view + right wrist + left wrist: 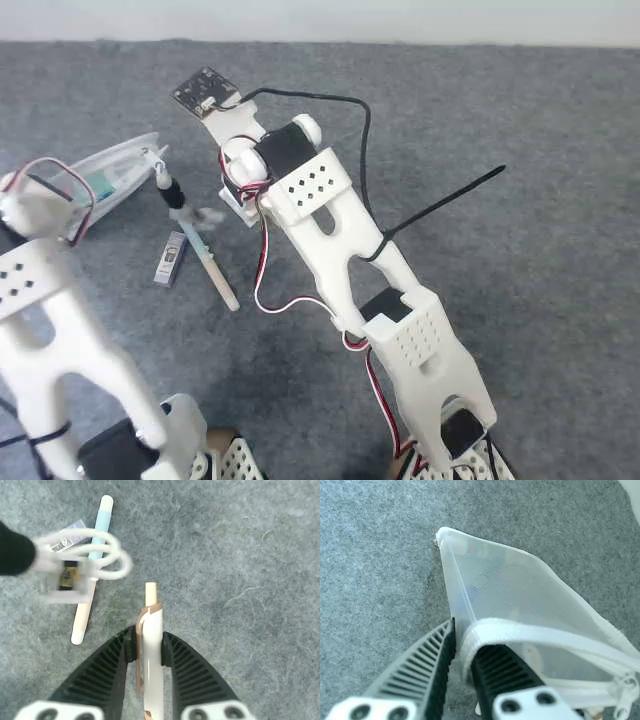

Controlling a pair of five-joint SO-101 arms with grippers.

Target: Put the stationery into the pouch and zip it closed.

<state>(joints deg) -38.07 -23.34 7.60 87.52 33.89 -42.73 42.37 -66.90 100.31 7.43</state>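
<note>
The clear mesh pouch [510,595] with a white zipper lies at the far left of the grey carpet [115,170]. My left gripper [462,640] is shut on its open rim, one finger inside and one outside. My right gripper [148,630] is shut on a cream pen [150,650] with a tan clip, held just above the carpet right of the pouch's mouth. On the carpet lies a light-blue and cream pen [210,262] [92,560]. A small flat packet [172,258] [70,530] rests beside it.
The pouch's zipper pull [625,687] hangs at its open end. A black-and-white piece [170,188] sits at the loose pen's upper end, near the pouch's mouth. A black tie [450,200] sticks out from the right arm. Bare carpet [520,120] spreads to the right.
</note>
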